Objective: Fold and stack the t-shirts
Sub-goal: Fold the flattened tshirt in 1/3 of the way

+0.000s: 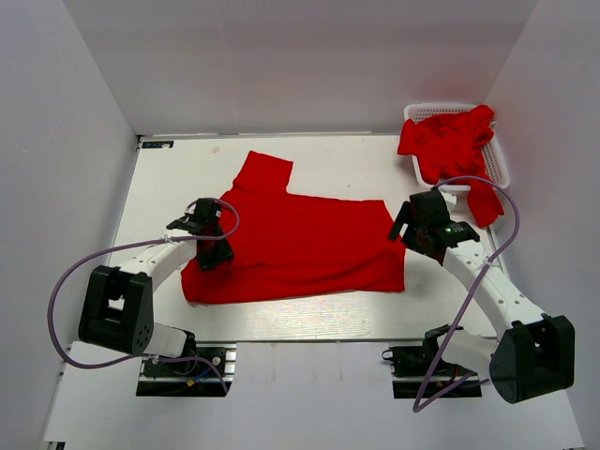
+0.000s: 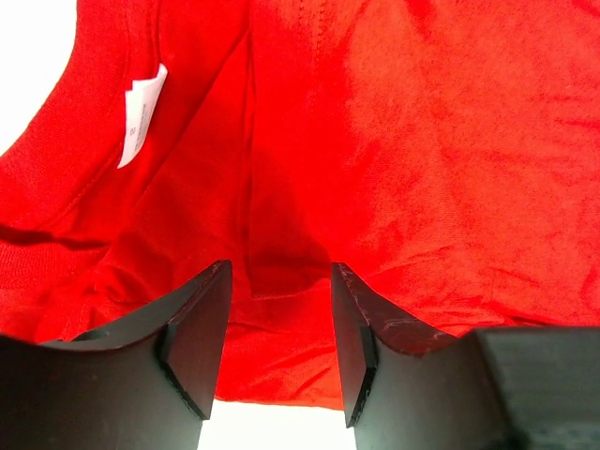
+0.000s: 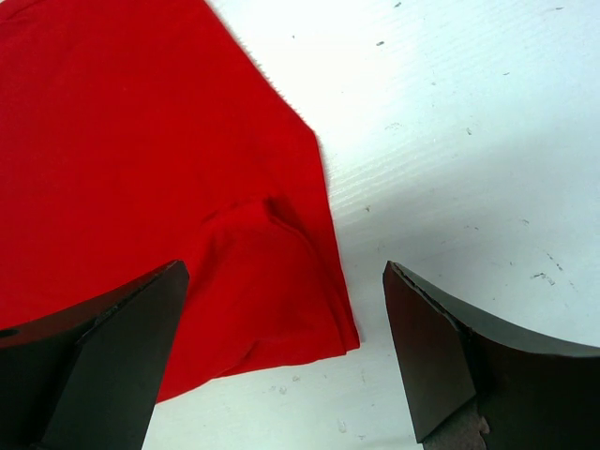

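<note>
A red t-shirt (image 1: pixel 300 248) lies spread on the white table, folded in part, with one sleeve (image 1: pixel 262 173) pointing to the back. My left gripper (image 1: pixel 214 255) is open over its left edge; the left wrist view shows the red cloth (image 2: pixel 394 150) and its white neck label (image 2: pixel 141 114) below the open fingers. My right gripper (image 1: pixel 406 236) is open over the shirt's right edge; the right wrist view shows the cloth's corner (image 3: pixel 281 300) between the spread fingers. More red t-shirts (image 1: pixel 450 141) are heaped in the basket.
A white lattice basket (image 1: pixel 501 167) stands at the back right, with red cloth hanging over its near side (image 1: pixel 485 202). White walls close in the table on the left, back and right. The table's front edge (image 1: pixel 300 341) runs just before the arm bases.
</note>
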Robot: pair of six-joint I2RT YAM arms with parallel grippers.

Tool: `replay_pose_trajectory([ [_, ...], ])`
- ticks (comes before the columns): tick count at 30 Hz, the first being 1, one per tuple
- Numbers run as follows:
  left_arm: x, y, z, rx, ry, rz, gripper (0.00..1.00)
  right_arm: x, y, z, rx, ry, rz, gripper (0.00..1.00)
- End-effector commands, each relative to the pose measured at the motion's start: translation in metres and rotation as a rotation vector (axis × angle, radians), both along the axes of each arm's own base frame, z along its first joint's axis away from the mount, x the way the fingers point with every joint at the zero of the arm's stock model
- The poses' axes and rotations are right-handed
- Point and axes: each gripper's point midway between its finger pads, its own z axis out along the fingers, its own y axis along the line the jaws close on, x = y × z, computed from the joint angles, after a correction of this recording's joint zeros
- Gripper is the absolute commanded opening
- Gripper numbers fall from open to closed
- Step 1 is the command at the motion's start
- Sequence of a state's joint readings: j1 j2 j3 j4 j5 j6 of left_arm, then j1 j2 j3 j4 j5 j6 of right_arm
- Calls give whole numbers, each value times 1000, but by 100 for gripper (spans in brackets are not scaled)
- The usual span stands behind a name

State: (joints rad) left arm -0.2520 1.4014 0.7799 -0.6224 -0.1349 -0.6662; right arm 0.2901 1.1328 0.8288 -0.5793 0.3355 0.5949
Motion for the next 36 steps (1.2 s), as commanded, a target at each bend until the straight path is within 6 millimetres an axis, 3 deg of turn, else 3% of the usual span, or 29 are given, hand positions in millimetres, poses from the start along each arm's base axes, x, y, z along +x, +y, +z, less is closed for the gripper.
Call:
replay_pose_trajectory([
  [1, 0, -3, 1, -17, -21, -4, 57, 7, -5, 15, -16, -32, -29, 90],
  [3, 2, -4, 2, -20, -30, -4, 57, 8, -6, 17, -19, -36, -28, 90],
  [6, 4, -4, 2, -22, -39, -5, 48, 7, -9, 17, -32, -38, -34, 90],
  [9, 4, -3, 0, -11, -32, -1, 33, 6, -8, 16, -23, -31, -36, 90],
  [10, 4, -3, 0, -11, -32, -1, 23, 5, -7, 17, -21, -31, -28, 90],
  [14, 5, -1, 2, -5, -43, 3, 15, 4, -8, 16, -24, -26, -32, 90],
  [17, 5, -1, 2, -5, -43, 3, 0, 3, -8, 16, -24, -27, -33, 90],
  [23, 9, 1, 7, -2, -95, 10, 0, 2, -10, 17, -30, -30, -36, 90],
  [28, 23, 6, 41, 6, -245, 13, 0, 1, -11, 18, -31, -36, -38, 90],
  [32, 31, 8, 52, 25, -297, -1, 0, 2, -12, 20, -30, -48, -40, 90],
  [36, 42, -1, 50, 4, -299, -45, 0, 4, -10, 19, -30, -50, -33, 90],
])
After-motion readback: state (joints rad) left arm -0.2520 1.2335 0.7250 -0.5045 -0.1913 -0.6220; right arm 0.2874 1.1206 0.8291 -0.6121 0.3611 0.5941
